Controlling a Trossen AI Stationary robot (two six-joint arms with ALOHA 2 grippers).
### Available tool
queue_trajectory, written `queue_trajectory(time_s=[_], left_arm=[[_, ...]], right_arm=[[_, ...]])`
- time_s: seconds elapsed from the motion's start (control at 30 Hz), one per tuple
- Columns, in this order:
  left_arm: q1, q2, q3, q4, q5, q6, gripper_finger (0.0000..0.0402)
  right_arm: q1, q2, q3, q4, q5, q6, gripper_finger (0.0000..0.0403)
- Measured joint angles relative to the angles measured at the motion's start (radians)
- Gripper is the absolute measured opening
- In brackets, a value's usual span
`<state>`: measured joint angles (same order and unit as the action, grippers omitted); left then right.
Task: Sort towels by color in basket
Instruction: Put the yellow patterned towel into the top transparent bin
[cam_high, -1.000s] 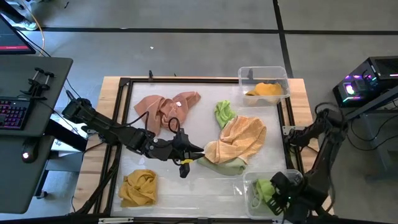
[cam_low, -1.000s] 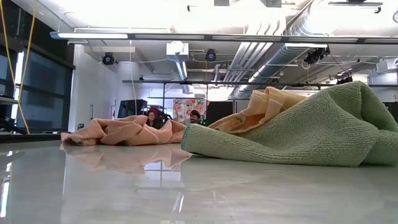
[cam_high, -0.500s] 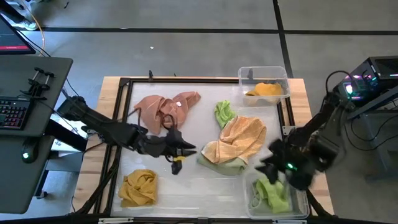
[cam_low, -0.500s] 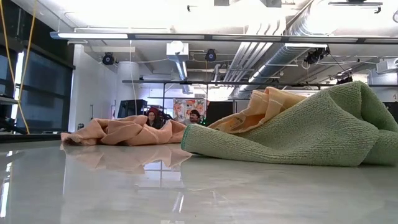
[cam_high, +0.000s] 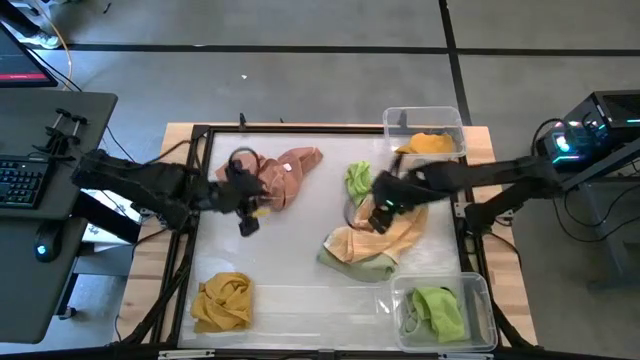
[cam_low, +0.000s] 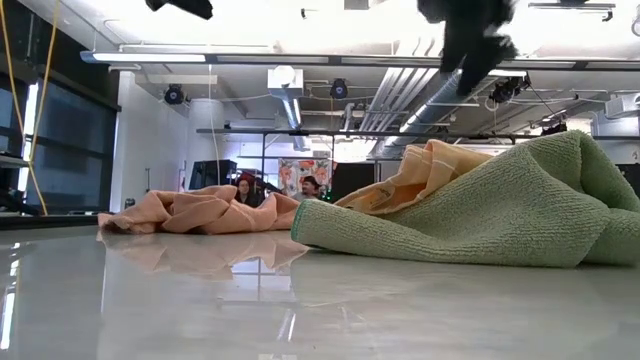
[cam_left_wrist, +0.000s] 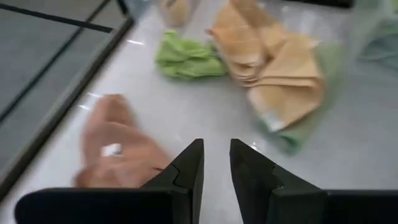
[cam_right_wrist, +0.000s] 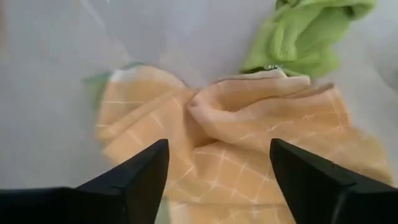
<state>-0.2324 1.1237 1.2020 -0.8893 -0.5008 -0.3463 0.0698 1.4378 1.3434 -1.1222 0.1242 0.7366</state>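
My right gripper (cam_high: 378, 208) hangs open well above the peach orange towel (cam_right_wrist: 249, 155), which lies crumpled over a light green towel (cam_high: 360, 266). A smaller green towel (cam_high: 360, 182) lies bunched just beyond them. My left gripper (cam_left_wrist: 216, 152) hovers beside the salmon pink towel (cam_high: 272, 168) at the far left. Its fingers stand a narrow gap apart with nothing between them. A mustard yellow towel (cam_high: 222, 302) lies at the near left. One green towel (cam_high: 440, 310) rests in the near right bin.
A clear bin (cam_high: 424, 120) at the far right corner holds an orange-yellow towel (cam_high: 430, 145). A second clear bin (cam_high: 480, 300) stands at the near right corner. A black frame (cam_high: 196, 200) runs around the white table. Bare table lies between the mustard towel and the near bin.
My right gripper has swung from the near right bin toward the table's far side and left, and now stands over the peach towel. The green towel has stayed in that bin. My left gripper has drawn back from the peach and green pile toward the far left, beside the salmon towel.
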Motion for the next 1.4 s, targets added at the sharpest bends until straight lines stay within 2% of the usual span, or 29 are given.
queue_trajectory(time_s=[0.07, 0.17, 0.3, 0.43, 0.6, 0.77, 0.9, 1.03, 1.1, 1.27, 1.4], left_arm=[[0.058, -0.022, -0.021, 0.002, 0.015, 0.057, 0.0053], [0.167, -0.049, -0.061, 0.028, 0.097, 0.144, 0.004], [0.321, -0.06, -0.085, 0.033, 0.217, 0.261, 0.0026], [0.44, -0.06, -0.102, 0.034, 0.295, 0.371, 0.0019], [0.532, -0.06, -0.12, 0.036, 0.38, 0.451, 0.0017], [0.578, -0.06, -0.126, 0.036, 0.413, 0.522, 0.0016], [0.612, -0.06, -0.126, 0.077, 0.413, 0.587, 0.0016], [0.641, -0.06, -0.126, 0.181, 0.413, 0.648, 0.0016], [0.652, -0.06, -0.126, 0.24, 0.413, 0.674, 0.0016], [0.672, -0.06, -0.126, 0.415, 0.414, 0.681, 0.0016], [0.68, -0.058, -0.126, 0.542, 0.457, 0.705, 0.0016]], right_arm=[[-0.07, 0.061, 0.0, 0.002, -0.084, -0.082, 0.0283], [-0.13, 0.17, 0.0, 0.003, -0.176, -0.209, 0.0285], [-0.146, 0.302, 0.0, -0.003, -0.238, -0.278, 0.0286], [-0.135, 0.399, 0.0, -0.007, -0.236, -0.233, 0.0279], [-0.126, 0.497, 0.0, -0.051, -0.195, -0.22, 0.0234], [-0.129, 0.543, -0.057, -0.04, -0.211, -0.27, 0.0159], [-0.136, 0.505, -0.149, -0.041, -0.233, -0.227, 0.0087], [-0.136, 0.387, -0.183, -0.043, -0.226, -0.141, 0.0018], [-0.136, 0.294, -0.175, -0.052, -0.213, -0.075, 0.0013], [-0.144, 0.053, -0.114, -0.058, -0.161, 0.141, 0.0034], [-0.149, -0.11, -0.026, -0.057, -0.135, 0.24, 0.0019]])
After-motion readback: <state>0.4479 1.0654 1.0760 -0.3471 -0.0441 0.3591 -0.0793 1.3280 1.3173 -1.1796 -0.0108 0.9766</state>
